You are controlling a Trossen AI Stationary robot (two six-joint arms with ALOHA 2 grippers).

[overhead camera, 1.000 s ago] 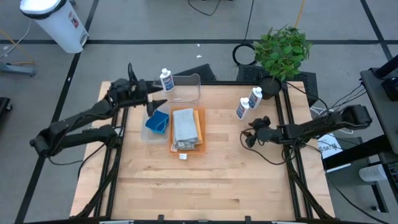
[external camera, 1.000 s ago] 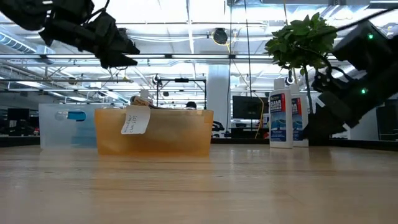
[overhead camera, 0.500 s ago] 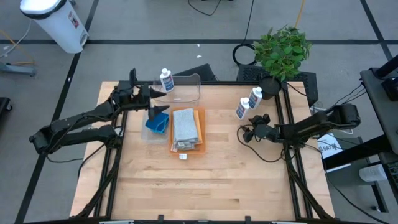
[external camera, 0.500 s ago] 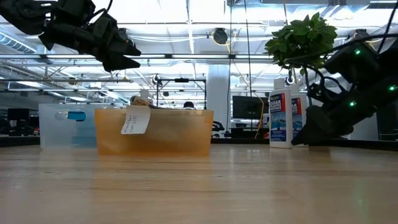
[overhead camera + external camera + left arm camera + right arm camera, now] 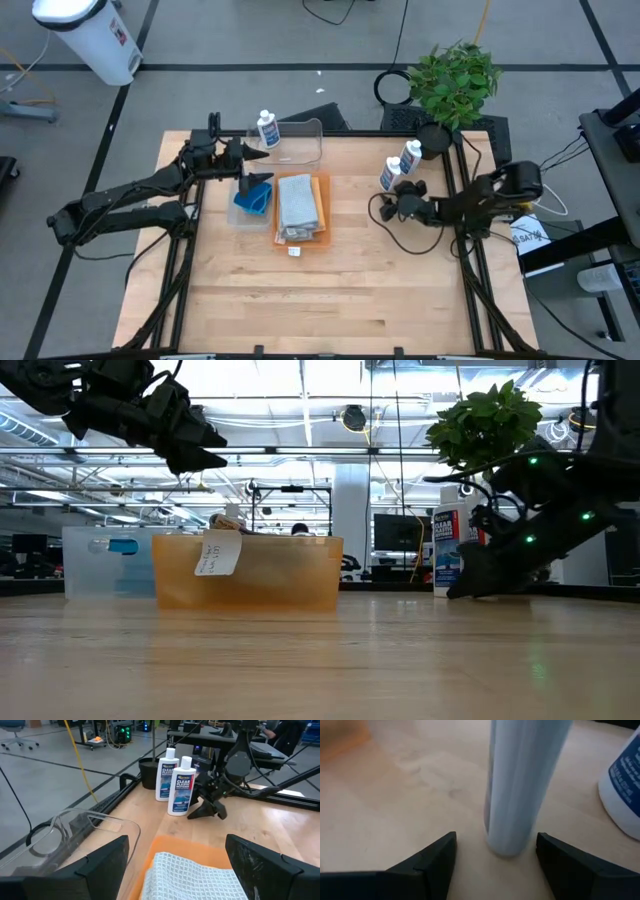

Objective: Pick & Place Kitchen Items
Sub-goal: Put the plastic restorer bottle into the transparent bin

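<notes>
Two white blue-labelled bottles [image 5: 389,176] [image 5: 411,155] stand upright on the table at the far right. My right gripper [image 5: 392,197] hovers low beside the nearer bottle [image 5: 520,785]; it is open, one finger on either side of the bottle's base, and no contact shows. A third bottle [image 5: 268,130] stands at the clear tub [image 5: 298,146]. A grey folded cloth [image 5: 297,204] lies on an orange one [image 5: 319,214], with blue sponges [image 5: 252,197] beside them. My left gripper [image 5: 262,163] hangs open above the sponges and the tub, holding nothing.
A green potted plant [image 5: 455,80] stands at the table's far right corner, behind the two bottles. A small white tag [image 5: 295,250] lies near the cloths. Bare wood [image 5: 330,300] covers the near half of the table.
My right gripper has gone toward the table's left and down, tipping its fingers nearer to level, and now stands close to the tabletop at the nearer bottle. Its fingers have stayed open. The bottles and cloths have kept their places.
</notes>
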